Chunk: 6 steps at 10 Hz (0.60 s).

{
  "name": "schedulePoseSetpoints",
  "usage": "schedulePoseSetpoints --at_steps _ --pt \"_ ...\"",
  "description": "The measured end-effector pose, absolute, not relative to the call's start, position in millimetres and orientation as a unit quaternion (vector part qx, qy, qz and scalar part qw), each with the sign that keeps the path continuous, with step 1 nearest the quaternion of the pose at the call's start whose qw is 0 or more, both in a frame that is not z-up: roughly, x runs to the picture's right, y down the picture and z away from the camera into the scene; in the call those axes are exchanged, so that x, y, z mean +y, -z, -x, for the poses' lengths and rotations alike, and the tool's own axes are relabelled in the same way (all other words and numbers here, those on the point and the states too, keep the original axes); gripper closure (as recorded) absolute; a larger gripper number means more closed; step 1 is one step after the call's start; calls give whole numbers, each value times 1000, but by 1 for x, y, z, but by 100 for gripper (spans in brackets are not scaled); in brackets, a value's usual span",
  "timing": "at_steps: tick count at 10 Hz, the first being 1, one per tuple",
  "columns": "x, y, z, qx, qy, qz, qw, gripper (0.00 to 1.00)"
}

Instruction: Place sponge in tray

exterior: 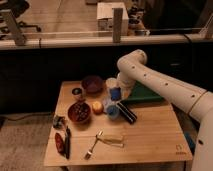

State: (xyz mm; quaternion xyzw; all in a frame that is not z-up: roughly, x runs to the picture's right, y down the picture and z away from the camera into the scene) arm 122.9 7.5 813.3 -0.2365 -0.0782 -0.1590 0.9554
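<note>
The gripper (116, 97) hung over the middle of the back half of the table (150, 135), at the end of the white arm that reached in from the right and bent down sharply. Its fingers were pressed close together, and the bright blue patch between them looked like the sponge (116, 92), pinched and carried clear of the tabletop, though the contact itself was hard to make out. The sponge sat just above the light blue cup (112, 110) and beside the white cup (111, 82), with the purple bowl (92, 83) further left. The tray (148, 96) lay just to the right, dark green and partly hidden behind the arm's forearm. By my reading the pick was done and the carry was the step in hand. The next move called for a short sideways travel to the right, keeping the sponge high enough to clear the tray's near wall and not brush the cups, then a lowering over the tray floor before the fingers let go
</note>
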Motion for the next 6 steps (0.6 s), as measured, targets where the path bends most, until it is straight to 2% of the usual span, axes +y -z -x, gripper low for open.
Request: schedulePoseSetpoints --at_steps 6 --pt "-27 -849 -167 -48 118 235 964 97"
